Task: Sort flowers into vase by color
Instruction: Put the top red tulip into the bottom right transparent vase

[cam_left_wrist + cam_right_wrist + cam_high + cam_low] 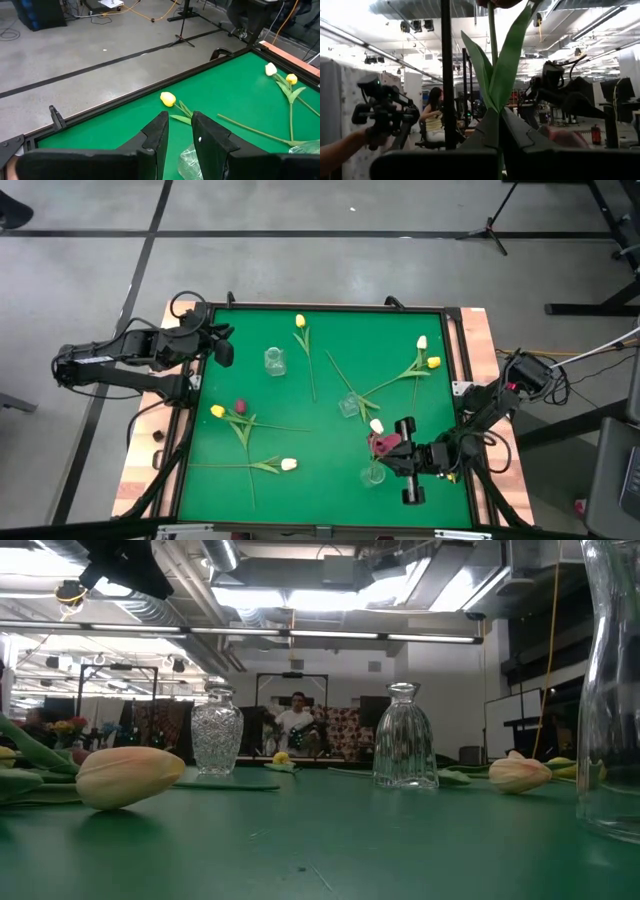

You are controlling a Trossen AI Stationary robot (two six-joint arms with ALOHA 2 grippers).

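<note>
A green table (320,470) has a wooden border (478,330). Beyond its far edge lie grey floor with black tape lines (300,234) and a stand's legs (492,230).

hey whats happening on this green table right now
The right gripper is shut on the stem of a dark red tulip, holding it over a small clear glass vase near the table's front right. The left gripper waits at the back left corner, fingers apart and empty. Yellow and cream tulips lie scattered on the green table, and two other glass vases stand empty.

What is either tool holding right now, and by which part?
The right tool pinches a dark red tulip by its green stem, beside a leaf. The left tool holds nothing.
</note>
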